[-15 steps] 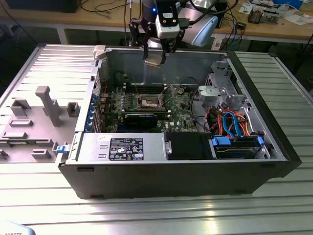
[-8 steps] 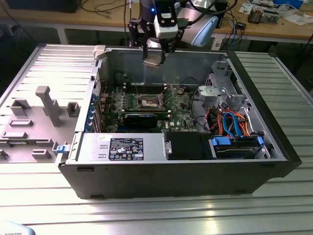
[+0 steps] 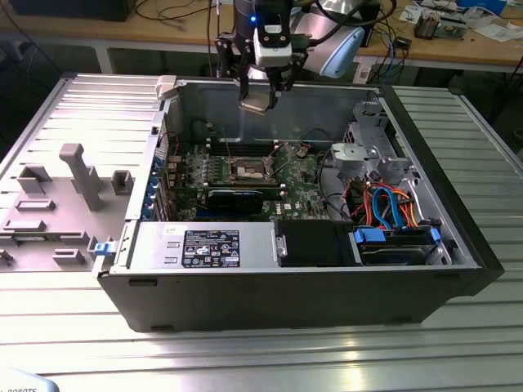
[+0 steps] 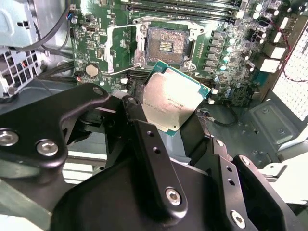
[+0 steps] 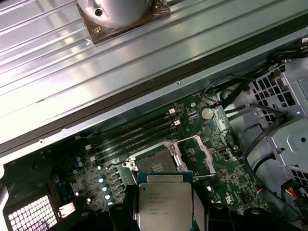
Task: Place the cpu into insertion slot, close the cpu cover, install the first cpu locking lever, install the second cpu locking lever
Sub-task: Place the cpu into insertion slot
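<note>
My gripper (image 3: 261, 96) hangs over the open computer case, shut on the cpu (image 3: 257, 104). In both wrist views the cpu (image 4: 173, 98) (image 5: 165, 204) shows its silver-grey top, gripped at two opposite edges by the black fingers (image 4: 131, 113). The insertion slot (image 3: 248, 170) (image 4: 166, 45) (image 5: 155, 164) lies bare on the green board below the chip, its dark centre exposed. The cpu cover (image 4: 122, 48) (image 5: 201, 153) stands swung open beside the slot as a silvery frame.
Long memory slots (image 5: 132, 137) run beside the socket. A metal drive cage (image 3: 372, 151) and blue and orange cables (image 3: 388, 208) fill the case at the exterior view's right. A black box (image 3: 315, 243) sits along the near wall. A grey fixture tray (image 3: 57, 204) lies outside the case.
</note>
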`<state>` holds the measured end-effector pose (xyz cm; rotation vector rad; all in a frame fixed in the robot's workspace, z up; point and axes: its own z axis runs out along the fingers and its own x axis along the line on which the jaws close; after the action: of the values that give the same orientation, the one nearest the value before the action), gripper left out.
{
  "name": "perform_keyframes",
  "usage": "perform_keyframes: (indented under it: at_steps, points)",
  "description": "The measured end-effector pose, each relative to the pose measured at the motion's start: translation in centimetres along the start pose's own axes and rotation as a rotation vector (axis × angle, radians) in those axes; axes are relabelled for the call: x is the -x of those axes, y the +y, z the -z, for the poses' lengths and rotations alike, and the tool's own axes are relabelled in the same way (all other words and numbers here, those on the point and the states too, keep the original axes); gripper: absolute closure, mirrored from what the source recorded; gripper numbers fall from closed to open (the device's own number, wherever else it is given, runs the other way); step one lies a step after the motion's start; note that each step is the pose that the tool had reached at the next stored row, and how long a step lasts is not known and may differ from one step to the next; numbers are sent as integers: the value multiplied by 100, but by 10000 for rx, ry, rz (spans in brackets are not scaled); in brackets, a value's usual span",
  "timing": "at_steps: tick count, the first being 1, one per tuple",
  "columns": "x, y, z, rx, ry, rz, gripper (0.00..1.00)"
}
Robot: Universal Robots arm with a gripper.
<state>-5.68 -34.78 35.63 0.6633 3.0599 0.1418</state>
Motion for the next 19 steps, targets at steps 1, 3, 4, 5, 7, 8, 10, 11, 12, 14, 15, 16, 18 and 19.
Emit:
perform_keyframes:
  at_steps: [1, 3, 4, 5, 7, 8, 10, 11, 12, 14, 15, 16, 18, 19]
  points:
    - [0, 0, -2, 0, -7, -73, 46]
    - [-5, -2, -4, 3, -23, -256, 46]
    - [-7, -4, -5, 4, -29, -308, 46]
    - [-8, -4, -5, 5, -30, -325, 46]
    - [-9, -4, -5, 5, -31, -332, 46]
    - [-9, -4, -5, 5, -31, -332, 46]
    - [-9, -4, -5, 5, -31, -334, 46]
    - [-9, -4, -5, 4, -31, -335, 46]
    - [-9, -4, -5, 5, -31, -341, 46]
    - [-9, -4, -5, 7, -43, -468, 46]
    - [-9, -5, -6, 8, -48, -524, 46]
    - [-9, -5, -5, 8, -53, -584, 46]
    - [-9, -4, -6, 9, -71, -783, 46]
    - [-9, -5, -5, 10, -77, -841, 46]
